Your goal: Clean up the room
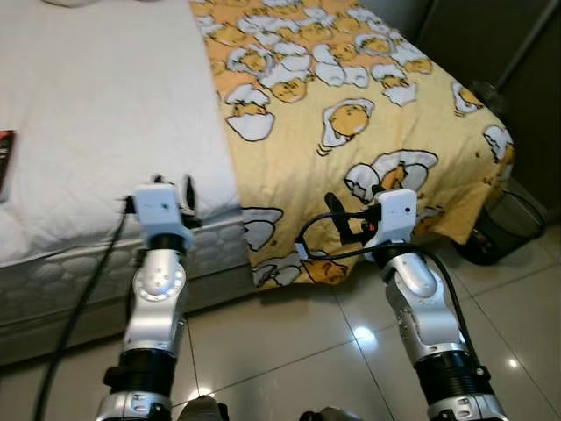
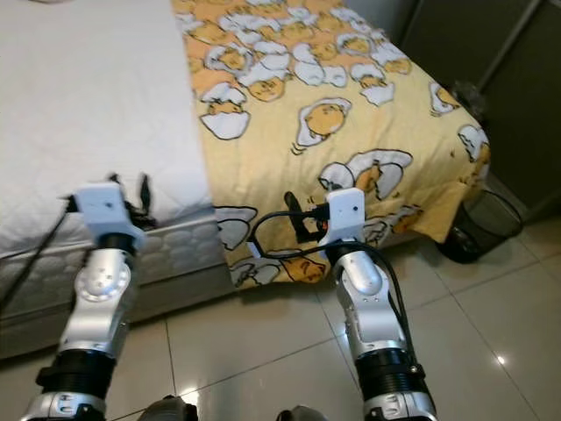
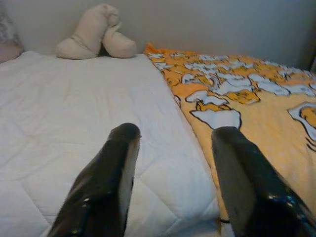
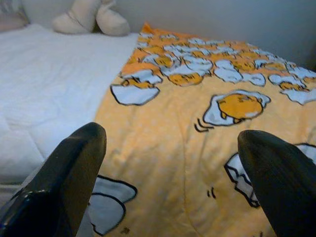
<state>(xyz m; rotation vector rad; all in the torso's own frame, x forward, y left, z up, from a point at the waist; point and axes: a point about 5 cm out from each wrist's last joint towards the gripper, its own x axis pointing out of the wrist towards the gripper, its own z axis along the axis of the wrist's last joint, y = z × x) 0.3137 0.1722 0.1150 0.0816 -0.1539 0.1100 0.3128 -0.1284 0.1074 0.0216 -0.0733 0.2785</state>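
A bed [image 1: 96, 114] is faced from its long side, with a yellow blanket [image 1: 351, 105] printed with egg figures spread over the right half and hanging over the corner toward the tiled floor [image 1: 289, 342], while the left half is left as bare white mattress. The left gripper [image 3: 173, 143] is held just above the mattress edge, close beside the blanket's border, its fingers spread apart with nothing between them; the right gripper [image 4: 173, 143] is held over the draped part of the blanket, its fingers also wide apart and empty. A beige stuffed toy [image 3: 96, 34] is seen at the far side by the wall, and a small dark object [image 1: 5, 158], too cropped to be identified, lies at the mattress's left margin. A black mesh bin [image 1: 504, 224] stands on the floor just beside the hanging corner. Several risks can be judged from this: if only one layer or a thin fold is pinched, the blanket could slip out during a pull; if the two sides are drawn unevenly, the cloth could be dragged askew or slide off onto the floor; the hanging corner could be swept against the bin and tip it; and the loose cables [image 1: 324, 237] at the right wrist could be snagged in the fabric
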